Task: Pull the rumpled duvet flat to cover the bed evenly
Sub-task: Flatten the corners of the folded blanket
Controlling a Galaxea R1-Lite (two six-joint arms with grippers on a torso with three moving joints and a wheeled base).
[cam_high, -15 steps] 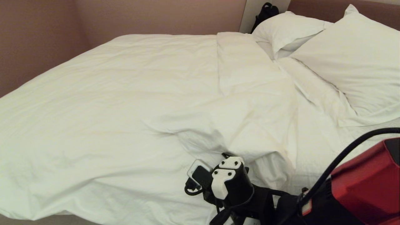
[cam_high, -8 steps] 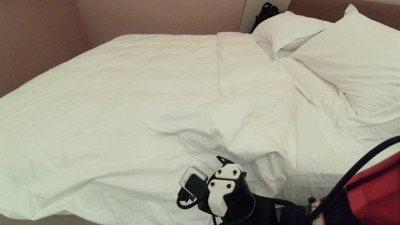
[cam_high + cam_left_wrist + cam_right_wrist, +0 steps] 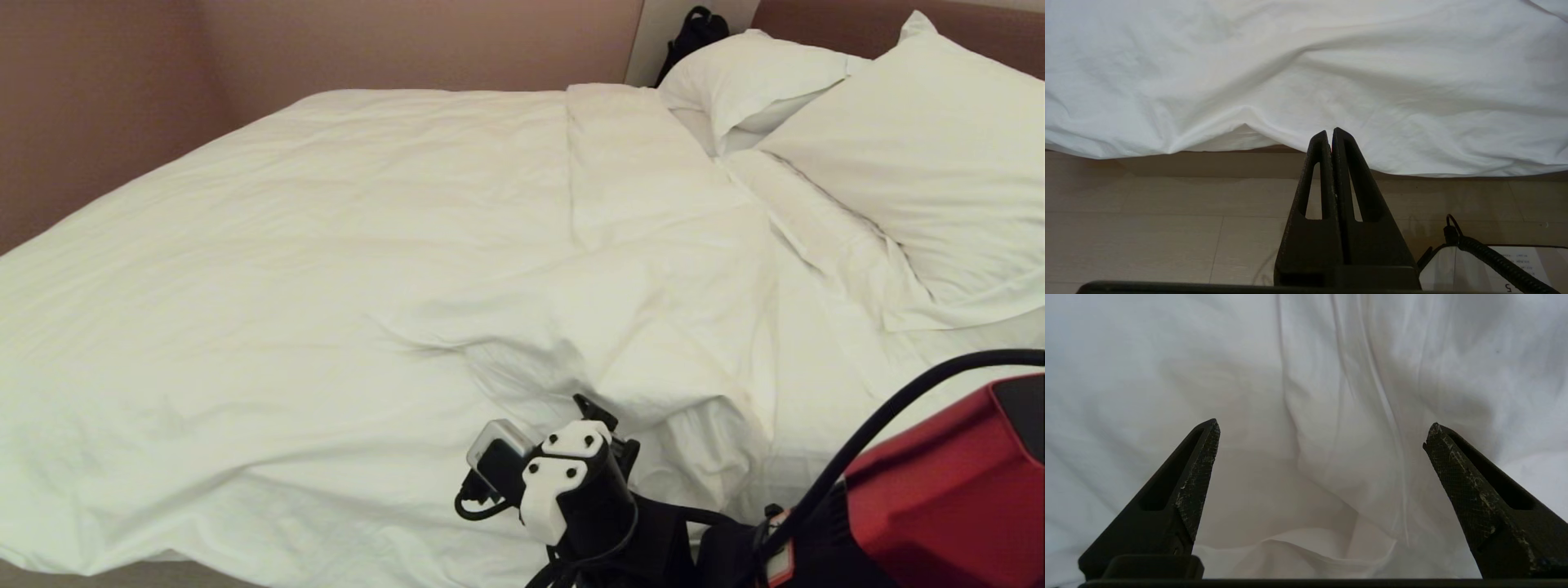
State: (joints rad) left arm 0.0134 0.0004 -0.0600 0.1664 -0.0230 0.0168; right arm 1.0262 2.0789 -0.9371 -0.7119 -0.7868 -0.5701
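Two plump white pillows [image 3: 898,155] are leaning at the head of the wide low bed [image 3: 824,392] with white linen, the nearer one overlapping the farther, and most of the bed is lying under the thick puffy white duvet [image 3: 326,269] in its creased cotton cover. The duvet is spreading from the wall side across to the near edge, where it is bunching into a rumpled fold and hanging over the side toward the pale plank floor [image 3: 1167,212]. The head end of the bed is showing only a strip of thin white sheet beside the pillows, and a small black object [image 3: 694,33] behind the far pillow is too cut off to identify. The right gripper [image 3: 1321,428] is hanging just above the rumpled fold at the near edge, its black fingers [image 3: 1196,473] standing wide apart and gripping nothing. The left gripper [image 3: 1329,131] is sitting low beside the bed, pressed fully closed and empty, pointing at the duvet's hanging hem. A black cable [image 3: 882,416] and a red housing [image 3: 939,490] are blocking the near right corner.
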